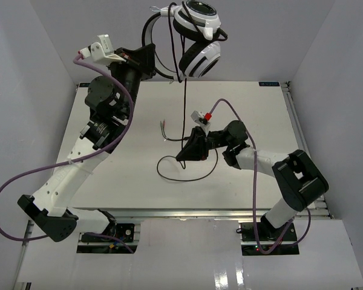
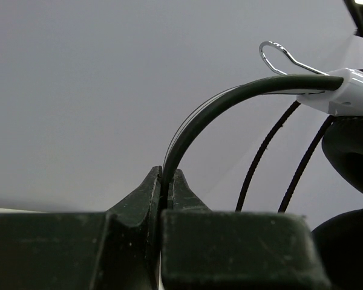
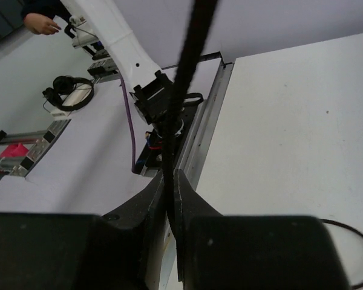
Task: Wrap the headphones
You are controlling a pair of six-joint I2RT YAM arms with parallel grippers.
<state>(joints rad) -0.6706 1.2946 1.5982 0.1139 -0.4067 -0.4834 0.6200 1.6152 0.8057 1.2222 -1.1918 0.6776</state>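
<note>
- White over-ear headphones with black pads (image 1: 199,57) held aloft toward far side of flat white table (image 1: 272,121)
- Headband (image 1: 144,36) pinched in left gripper (image 1: 152,60), left of ear cups
- Thin black cable (image 1: 184,103) hung down from headphones, pinched in right gripper (image 1: 184,154) near table centre
- Slack loop (image 1: 181,179) laid on table before right gripper
- Plug ends (image 1: 163,125) left of cable

White links (image 1: 66,178), black joints (image 1: 103,93), purple cables (image 1: 255,193); left claw (image 2: 166,178), right claw (image 3: 169,181) black.
</note>
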